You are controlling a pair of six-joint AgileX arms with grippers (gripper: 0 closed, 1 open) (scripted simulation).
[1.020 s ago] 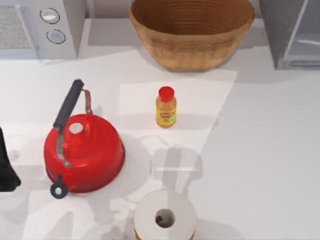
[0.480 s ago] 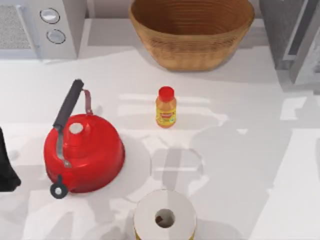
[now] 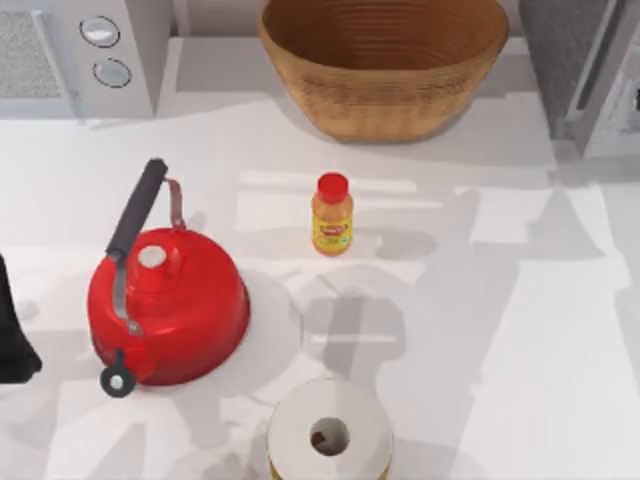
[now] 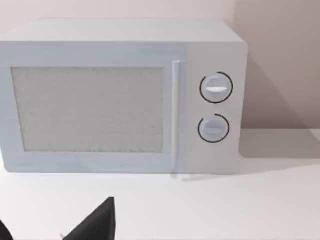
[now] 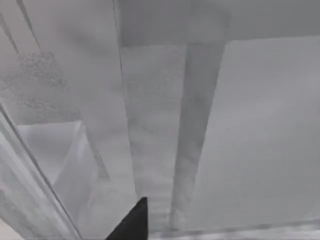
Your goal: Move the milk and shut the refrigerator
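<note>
We are working at shutting the refrigerator [image 3: 590, 70], right gripper [image 5: 131, 225] against its door, jaws' state unclear; next, pressing it closed.

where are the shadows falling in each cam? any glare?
Top view: broad grey arm-shaped shadows cross the table right of the juice bottle; the kettle shows a soft sheen, no harsh glare. Left wrist view: faint shadow under the microwave. Right wrist view: flat grey fridge panels, evenly lit.

Refrigerator [image 3: 585, 70]: grey box, speckled dark side, paler silver door panel angled nearly shut, standing at far right corner of surface.
</note>
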